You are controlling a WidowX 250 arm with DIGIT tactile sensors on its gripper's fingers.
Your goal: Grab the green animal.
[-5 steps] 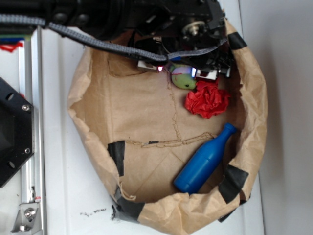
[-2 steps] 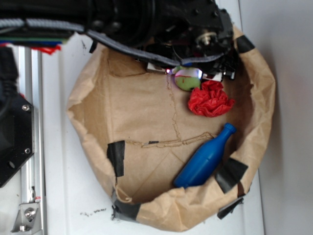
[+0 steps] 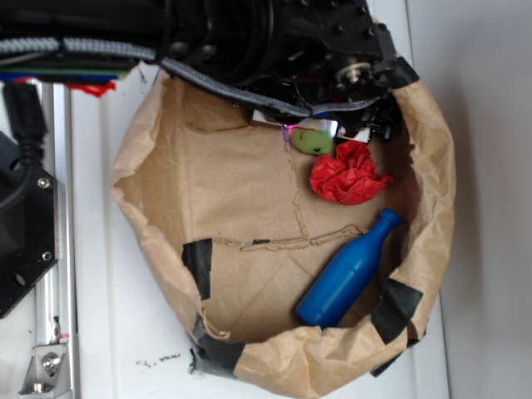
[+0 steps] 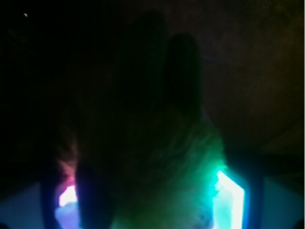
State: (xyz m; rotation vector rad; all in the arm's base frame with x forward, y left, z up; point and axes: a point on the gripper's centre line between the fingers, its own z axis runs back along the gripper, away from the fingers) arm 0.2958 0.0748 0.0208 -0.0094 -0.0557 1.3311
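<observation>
The green animal (image 3: 312, 139) lies at the far side of the brown paper bag (image 3: 137, 208), mostly covered by the black arm; only its pale green head shows below it. My gripper (image 3: 310, 128) straddles it from above. In the dark wrist view the animal's fuzzy green body (image 4: 181, 167) fills the whole gap between the two glowing pads, touching the right pad (image 4: 231, 195) and the left pad (image 4: 66, 198). The gripper (image 4: 147, 195) is shut on the toy.
A red ruffled fabric flower (image 3: 347, 173) lies just right of and below the animal, almost touching it. A blue plastic bottle (image 3: 345, 273) lies diagonally at the bag's near right. The bag's crumpled walls ring everything. A metal rail (image 3: 54, 249) runs along the left.
The arm has sunk lower over the animal, hiding more of it. The lit fingers have drawn closer round it. The bag's rim and the red flower shifted slightly.
</observation>
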